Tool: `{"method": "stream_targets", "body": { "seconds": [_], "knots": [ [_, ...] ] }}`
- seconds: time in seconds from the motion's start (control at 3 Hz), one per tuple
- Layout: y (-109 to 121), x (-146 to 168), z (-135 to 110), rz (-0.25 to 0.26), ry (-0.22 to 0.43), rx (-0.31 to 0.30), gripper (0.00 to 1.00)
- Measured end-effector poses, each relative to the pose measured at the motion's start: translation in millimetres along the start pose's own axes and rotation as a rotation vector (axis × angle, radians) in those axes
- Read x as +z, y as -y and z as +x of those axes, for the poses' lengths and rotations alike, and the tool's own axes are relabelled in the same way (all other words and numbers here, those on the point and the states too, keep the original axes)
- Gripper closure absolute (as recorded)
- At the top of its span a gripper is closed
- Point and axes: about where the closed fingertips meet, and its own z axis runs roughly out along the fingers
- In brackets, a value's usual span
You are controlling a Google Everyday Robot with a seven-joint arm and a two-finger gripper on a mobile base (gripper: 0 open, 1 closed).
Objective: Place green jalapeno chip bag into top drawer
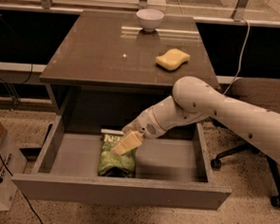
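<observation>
Reaching into the open top drawer point(121, 192), the tool point(124, 145) hangs over the green jalapeno chip bag point(118, 163) lying inside; it is open and holds nothing.

1. Single camera, raised, in front of the table point(91, 58), facing its far edge and tilted down.
2. Mid-range: whole tabletop and the open top drawer point(121, 191) under its front edge fit.
3. Gripper point(127, 144) shows below the table's front edge, in the drawer.
</observation>
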Motion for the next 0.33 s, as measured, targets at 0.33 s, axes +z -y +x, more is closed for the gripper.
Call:
{"method": "stream_targets", "body": {
  "seconds": [0.33],
  "knots": [
    [-0.4,0.8,-0.1,-0.002,-0.001,-0.001,0.0]
  ]
}}
